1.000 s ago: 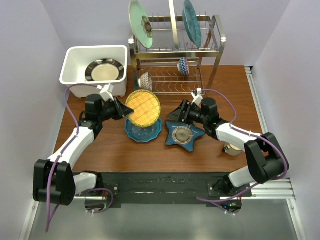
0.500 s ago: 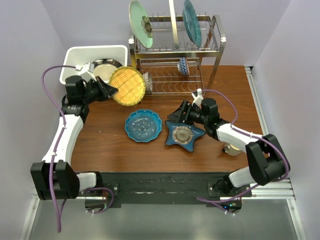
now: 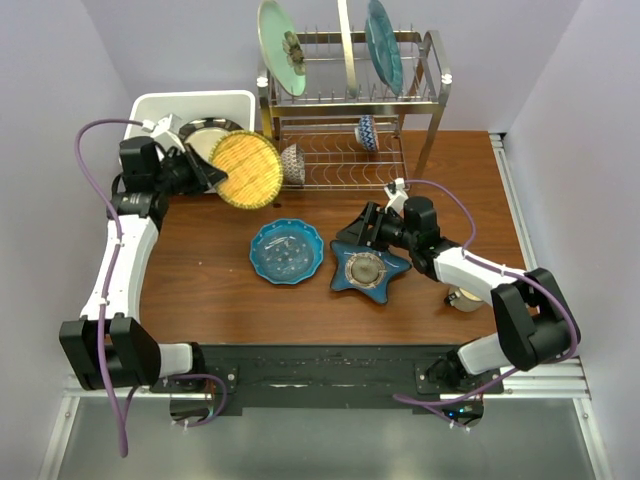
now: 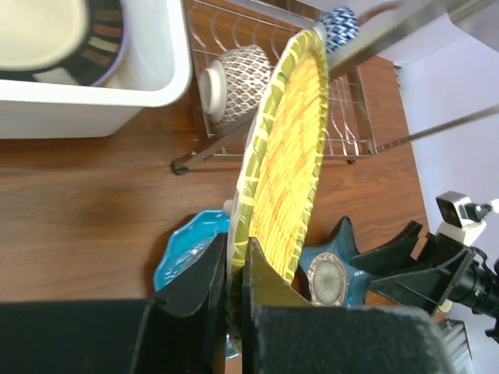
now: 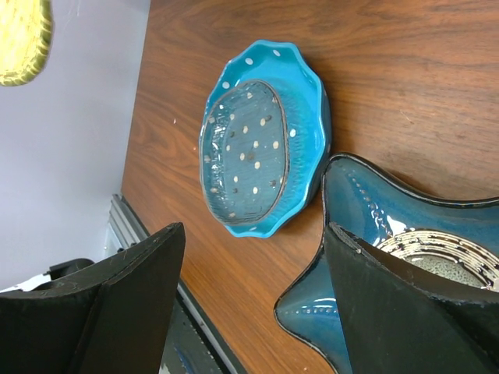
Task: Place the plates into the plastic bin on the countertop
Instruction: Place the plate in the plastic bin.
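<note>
Plates: the yellow plate (image 3: 245, 170) is hanging tilted over the bench (image 3: 200, 290), just beside the right rim of the bin (image 3: 200, 96) and not yet over it. The striped plate (image 3: 218, 133) is lying in the bin.
Left jaws: are gripping the yellow plate by its near rim only, closed tight on the edge.
Right jaws: are standing apart, above the star plate (image 3: 368, 270) and holding nothing.
Risk, held plate: with only a narrow rim pinch, it is likely to be swivelling or slipping under any quick swing.
Risk, clearance: its far edge is passing near the rack (image 3: 437, 90) and the near bowl (image 3: 292, 163), and a low path is risking a knock on the bin's rim.
Risk, release: if let go on edge, it is risking a hard drop onto the striped plate and a chip.
Risk, right side: closing on the star plate is likely to be shoving it into the scalloped plate (image 3: 287, 252), lying just beside it.
Count, plates: seven showing. One is held, one is in the bin and two are on the bench. Three are standing in the rack: the green plate (image 3: 280, 45), the edge-on plate (image 3: 345, 45) and the teal plate (image 3: 384, 45).
Count, bowls: two, the second being the far bowl (image 3: 367, 131).
Count, bin and rack: one each.
</note>
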Controlling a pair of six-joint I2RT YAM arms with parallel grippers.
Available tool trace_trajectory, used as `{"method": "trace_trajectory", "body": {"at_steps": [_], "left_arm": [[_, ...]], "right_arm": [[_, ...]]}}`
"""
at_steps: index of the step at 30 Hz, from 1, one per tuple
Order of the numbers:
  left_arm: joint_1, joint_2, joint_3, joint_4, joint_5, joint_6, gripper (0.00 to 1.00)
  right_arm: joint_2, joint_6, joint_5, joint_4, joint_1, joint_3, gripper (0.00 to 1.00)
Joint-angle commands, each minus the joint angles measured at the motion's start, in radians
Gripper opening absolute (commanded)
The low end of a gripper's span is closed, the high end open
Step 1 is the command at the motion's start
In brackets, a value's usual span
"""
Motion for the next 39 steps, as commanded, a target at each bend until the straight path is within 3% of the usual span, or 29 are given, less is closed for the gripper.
{"method": "trace_trajectory", "body": {"at_steps": [1, 13, 39], "left_arm": [[0.051, 0.010, 0.097, 0.041, -0.122, 0.030, 0.00], [0.085, 0.005, 0.107, 0.021, -0.198, 0.044, 0.00], [0.142, 0.263, 0.315, 0.148, -0.210, -0.089, 0.00]], "right_arm": [[-0.007, -0.019, 0.002, -0.002, -0.005, -0.007, 0.76], [0.014, -0.018, -0.009, 0.007, -0.008, -0.004, 0.76], [-0.004, -0.033, -0.015, -0.016, -0.013, -0.016, 0.77]]}}
